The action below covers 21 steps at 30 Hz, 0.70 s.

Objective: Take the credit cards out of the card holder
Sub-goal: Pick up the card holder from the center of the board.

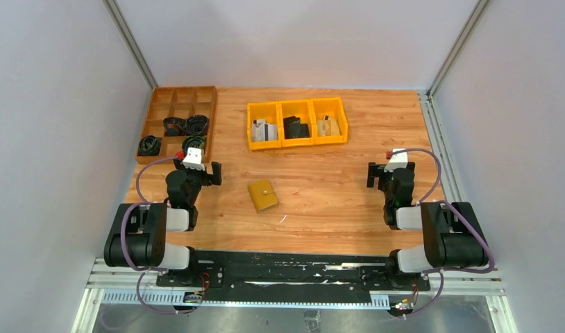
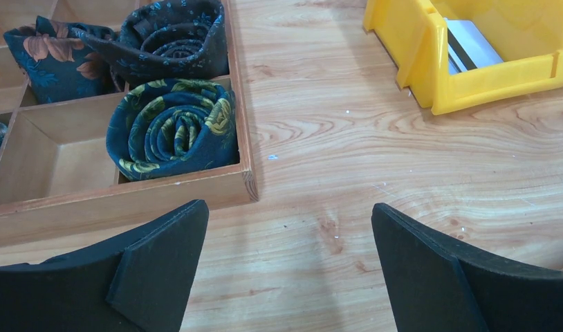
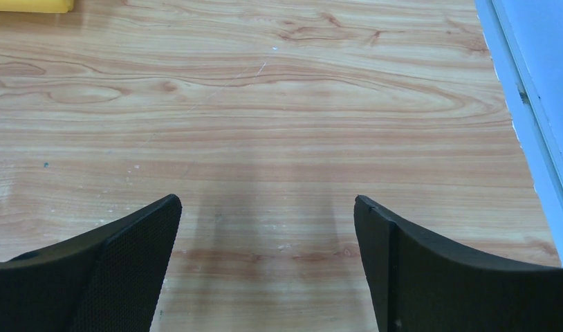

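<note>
Top view. The card holder point(image 1: 263, 195) lies flat on the table point(image 1: 335, 208), just off the frame centre toward 7 o'clock. It is folded shut, with its snap tab across the cover. No credit cards are seen drawn from it.
- The left gripper point(image 1: 213, 173) stands at 9 o'clock of the holder, near it but apart.
- The right gripper point(image 1: 372, 175) stands at 3 o'clock of the holder, farther off.
- The yellow bins point(image 1: 297, 142) sit at 12 to 1 o'clock of the holder.
- The wooden tray point(image 1: 146, 128) sits at 10 o'clock of the holder.

Left wrist view. The fingers are spread wide with nothing between them; only bare wood shows below. The tray corner, with rolled fabric point(image 2: 171, 128) inside it, is at 10 o'clock. A bin holding a pale striped card point(image 2: 469, 45) is at 2 o'clock. The holder cannot be made out here.

Right wrist view. The fingers are also spread and empty, over bare wood. The holder is out of frame.

Status, as a judgement: nothing is done yet. Still to do:
1. Reach for the holder.
2. Steady it.
3. Undo the snap.
4. Open the fold.
5. Draw out each card.
</note>
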Tool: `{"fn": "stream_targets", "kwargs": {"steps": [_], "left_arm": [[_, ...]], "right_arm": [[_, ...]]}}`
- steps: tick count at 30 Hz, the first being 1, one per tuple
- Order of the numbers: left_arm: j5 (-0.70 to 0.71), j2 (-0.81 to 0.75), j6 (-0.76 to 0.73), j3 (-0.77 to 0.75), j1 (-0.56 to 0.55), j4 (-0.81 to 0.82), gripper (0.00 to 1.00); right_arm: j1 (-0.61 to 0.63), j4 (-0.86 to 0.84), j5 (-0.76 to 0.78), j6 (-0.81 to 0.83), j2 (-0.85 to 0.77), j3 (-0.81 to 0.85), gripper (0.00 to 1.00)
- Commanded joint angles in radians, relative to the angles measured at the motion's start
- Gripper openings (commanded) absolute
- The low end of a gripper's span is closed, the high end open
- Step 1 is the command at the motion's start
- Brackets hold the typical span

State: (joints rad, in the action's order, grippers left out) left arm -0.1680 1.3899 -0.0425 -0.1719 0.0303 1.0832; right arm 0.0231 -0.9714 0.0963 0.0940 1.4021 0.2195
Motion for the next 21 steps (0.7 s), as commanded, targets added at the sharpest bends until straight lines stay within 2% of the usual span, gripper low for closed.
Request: {"fn": "stream_targets", "kwargs": {"steps": [1, 12, 14, 16, 19, 21], "left_arm": [[0.004, -0.011, -0.016, -0.012, -0.002, 0.029, 1.00], [0.004, -0.012, -0.014, -0.012, -0.003, 0.028, 1.00], [0.005, -0.013, -0.014, -0.008, -0.001, 0.036, 1.00], [0.023, -0.033, -0.005, -0.012, 0.004, 0.015, 1.00], [0.027, -0.093, 0.012, -0.037, 0.015, -0.065, 1.00], [0.023, -0.167, 0.007, -0.138, 0.027, -0.315, 1.00]], "right_arm": [[-0.014, 0.005, -0.035, 0.006, -0.009, 0.027, 0.98], [-0.013, 0.006, -0.034, 0.007, -0.010, 0.027, 0.98], [-0.012, -0.020, 0.058, -0.021, -0.026, 0.025, 0.98], [-0.009, 0.183, 0.149, -0.066, -0.120, 0.083, 0.98], [-0.009, 0.555, 0.160, -0.134, -0.222, 0.251, 0.99], [-0.013, 0.642, 0.086, -0.194, -0.254, 0.317, 0.99]]}}
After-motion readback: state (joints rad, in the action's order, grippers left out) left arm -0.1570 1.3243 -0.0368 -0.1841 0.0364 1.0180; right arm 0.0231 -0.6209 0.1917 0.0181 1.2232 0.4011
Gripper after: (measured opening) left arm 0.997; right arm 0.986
